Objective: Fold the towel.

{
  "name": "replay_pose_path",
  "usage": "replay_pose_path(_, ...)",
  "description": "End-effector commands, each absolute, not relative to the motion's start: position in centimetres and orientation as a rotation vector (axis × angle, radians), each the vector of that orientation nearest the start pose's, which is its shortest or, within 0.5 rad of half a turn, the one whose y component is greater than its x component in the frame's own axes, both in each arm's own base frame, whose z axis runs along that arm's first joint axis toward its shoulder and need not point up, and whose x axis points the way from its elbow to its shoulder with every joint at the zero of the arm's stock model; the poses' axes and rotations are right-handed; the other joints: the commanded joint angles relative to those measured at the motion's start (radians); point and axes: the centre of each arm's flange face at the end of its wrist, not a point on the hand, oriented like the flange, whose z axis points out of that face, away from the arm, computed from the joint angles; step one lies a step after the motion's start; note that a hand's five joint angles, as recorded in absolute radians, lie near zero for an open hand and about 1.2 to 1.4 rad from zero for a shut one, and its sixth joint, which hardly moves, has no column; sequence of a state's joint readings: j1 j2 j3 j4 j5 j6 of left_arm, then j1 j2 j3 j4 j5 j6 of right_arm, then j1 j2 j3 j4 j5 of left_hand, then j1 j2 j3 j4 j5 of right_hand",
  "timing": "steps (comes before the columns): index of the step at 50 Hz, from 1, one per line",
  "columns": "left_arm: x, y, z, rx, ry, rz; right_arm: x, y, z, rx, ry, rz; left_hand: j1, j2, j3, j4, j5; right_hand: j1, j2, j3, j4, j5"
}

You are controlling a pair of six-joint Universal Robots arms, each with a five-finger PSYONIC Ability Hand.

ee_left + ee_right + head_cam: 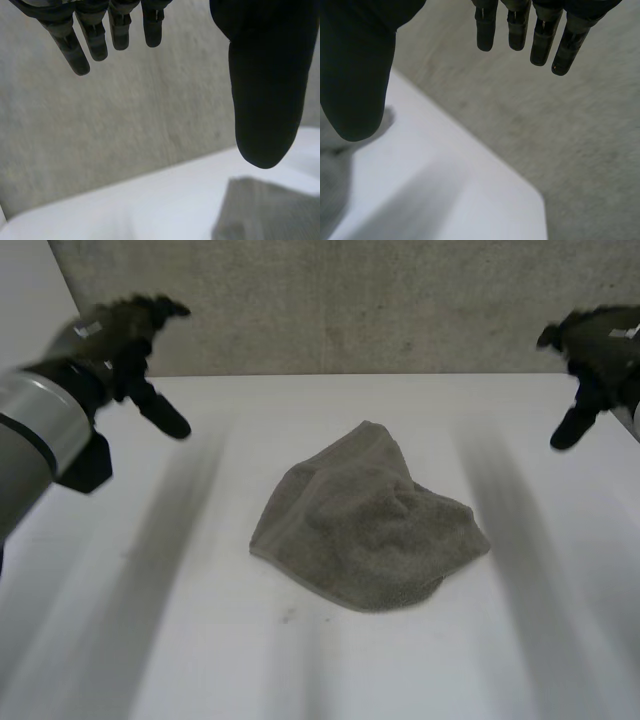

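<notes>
Towel (370, 520): crumpled in a loose grey heap at the middle of the white table (180, 640), not folded, touched by neither hand.
Left arm: reaching in from the left side, grey forearm low, wrist lifted.
Left hand (122, 332): raised above the far left part of the table, well apart from the towel, thumb pointing down toward the tabletop.
Left fingers (97, 37): straight and slightly spread, thumb (265, 85) held wide from them, nothing in the gap. In the left wrist view, an edge of the towel lying on the table past the thumb tip.
Right arm: coming in at the right side.
Right hand (598, 345): raised above the far right part of the table, well apart from the towel, thumb hanging down.
Right fingers (540, 37): straight, close side by side, thumb (355, 75) set wide apart from them, holding nothing.
Backdrop: grey concrete wall (350, 300) behind the table's far edge.
</notes>
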State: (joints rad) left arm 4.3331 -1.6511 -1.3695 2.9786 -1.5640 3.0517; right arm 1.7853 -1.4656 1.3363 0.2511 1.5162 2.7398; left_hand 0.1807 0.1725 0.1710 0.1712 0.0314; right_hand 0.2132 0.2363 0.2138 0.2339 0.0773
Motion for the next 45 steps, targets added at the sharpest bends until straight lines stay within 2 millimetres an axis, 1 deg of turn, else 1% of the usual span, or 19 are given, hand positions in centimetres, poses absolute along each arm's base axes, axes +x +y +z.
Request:
replay_pose_path(1, -26.1, -23.0, 25.9, 0.753, 2.648, -2.036, 20.6, -25.4, 29.1, -1.051, 2.451, -1.794, 0.056, 0.064, 0.066, 0.066, 0.031, -0.039, -0.062, -0.039, -0.059, -0.077)
replay_pose_path(2, -26.1, -23.0, 25.8, 0.754, 2.648, -2.035, 20.6, -25.4, 29.1, -1.051, 2.451, -1.794, 0.056, 0.064, 0.066, 0.066, 0.031, -0.039, -0.062, -0.039, -0.059, -0.077)
replay_pose_path(3, -26.6, -22.4, 24.5, 0.851, 2.633, -1.987, 20.9, -24.7, 28.1, -1.082, 2.45, -1.735, 0.071, 0.079, 0.081, 0.08, 0.046, -0.039, -0.062, -0.039, -0.059, -0.077)
replay_pose_path(4, -26.6, -22.4, 24.5, 0.852, 2.633, -1.986, 21.3, -24.0, 27.2, -1.107, 2.443, -1.685, 0.071, 0.079, 0.081, 0.08, 0.046, -0.039, -0.062, -0.039, -0.059, -0.077)
replay_pose_path(6, -27.0, -22.1, 22.1, 0.995, 2.564, -1.925, 21.3, -23.6, 26.5, -1.117, 2.439, -1.659, 0.1, 0.108, 0.11, 0.11, 0.075, -0.039, -0.062, -0.039, -0.059, -0.077)
replay_pose_path(7, -27.0, -22.1, 22.1, 0.996, 2.564, -1.924, 21.3, -23.6, 26.5, -1.117, 2.439, -1.659, 0.1, 0.109, 0.11, 0.11, 0.075, -0.039, -0.062, -0.039, -0.059, -0.077)
replay_pose_path(9, -27.2, -22.6, 19.7, 1.075, 2.505, -1.893, 21.2, -22.7, 25.4, -1.125, 2.431, -1.644, 0.135, 0.144, 0.145, 0.145, 0.11, -0.039, -0.062, -0.039, -0.059, -0.077)
replay_pose_path(10, -27.3, -22.6, 19.7, 1.076, 2.505, -1.893, 21.2, -22.7, 25.4, -1.125, 2.431, -1.644, 0.136, 0.144, 0.145, 0.145, 0.11, -0.039, -0.062, -0.039, -0.059, -0.077)
replay_pose_path(11, -27.4, -23.0, 18.9, 1.098, 2.473, -1.903, 21.1, -22.3, 24.8, -1.122, 2.427, -1.649, 0.153, 0.161, 0.163, 0.162, 0.128, -0.039, -0.062, -0.039, -0.059, -0.077)
replay_pose_path(12, -27.5, -23.0, 18.9, 1.098, 2.472, -1.903, 21.0, -22.0, 24.0, -1.123, 2.424, -1.654, 0.153, 0.161, 0.163, 0.163, 0.128, -0.039, -0.062, -0.039, -0.059, -0.077)
replay_pose_path(14, -28.1, -23.6, 17.4, 1.146, 2.453, -1.928, 21.0, -21.9, 23.3, -1.122, 2.424, -1.659, 0.212, 0.22, 0.221, 0.221, 0.186, -0.039, -0.062, -0.039, -0.059, -0.077)
replay_pose_path(15, -28.1, -23.6, 17.4, 1.146, 2.453, -1.928, 21.0, -21.9, 23.3, -1.122, 2.424, -1.659, 0.212, 0.22, 0.222, 0.221, 0.187, -0.039, -0.062, -0.039, -0.059, -0.077)
replay_pose_path(17, -28.7, -23.9, 16.1, 1.208, 2.466, -1.94, 20.9, -21.4, 21.6, -1.124, 2.422, -1.655, 0.279, 0.287, 0.289, 0.289, 0.254, -0.039, -0.062, -0.039, -0.059, -0.077)
replay_pose_path(18, -28.7, -23.9, 16.1, 1.208, 2.467, -1.94, 20.9, -21.4, 21.6, -1.124, 2.422, -1.655, 0.279, 0.288, 0.289, 0.289, 0.254, -0.039, -0.062, -0.039, -0.059, -0.077)
replay_pose_path(20, -29.0, -23.9, 15.4, 1.246, 2.48, -1.937, 20.7, -21.0, 20.3, -1.123, 2.427, -1.639, 0.309, 0.317, 0.318, 0.318, 0.284, -0.039, -0.062, -0.039, -0.059, -0.077)
replay_pose_path(22, -29.4, -24.0, 14.3, 1.294, 2.497, -1.924, 20.7, -20.7, 19.8, -1.126, 2.43, -1.626, 0.361, 0.369, 0.371, 0.371, 0.336, -0.039, -0.062, -0.039, -0.059, -0.077)
replay_pose_path(28, -30.0, -25.0, 12.9, 1.302, 2.478, -1.949, 20.7, -19.9, 18.6, -1.138, 2.421, -1.58, 0.438, 0.446, 0.447, 0.447, 0.412, -0.039, -0.062, -0.039, -0.059, -0.077)
replay_pose_path(33, -30.3, -25.6, 12.1, 1.305, 2.475, -1.952, 20.7, -19.6, 18.4, -1.142, 2.418, -1.562, 0.458, 0.467, 0.468, 0.468, 0.433, -0.039, -0.062, -0.039, -0.059, -0.077)
replay_pose_path(45, -30.9, -26.8, 11.3, 1.305, 2.473, -1.959, 20.7, -19.6, 18.1, -1.142, 2.413, -1.568, 0.579, 0.587, 0.589, 0.588, 0.554, -0.039, -0.062, -0.039, -0.059, -0.077)
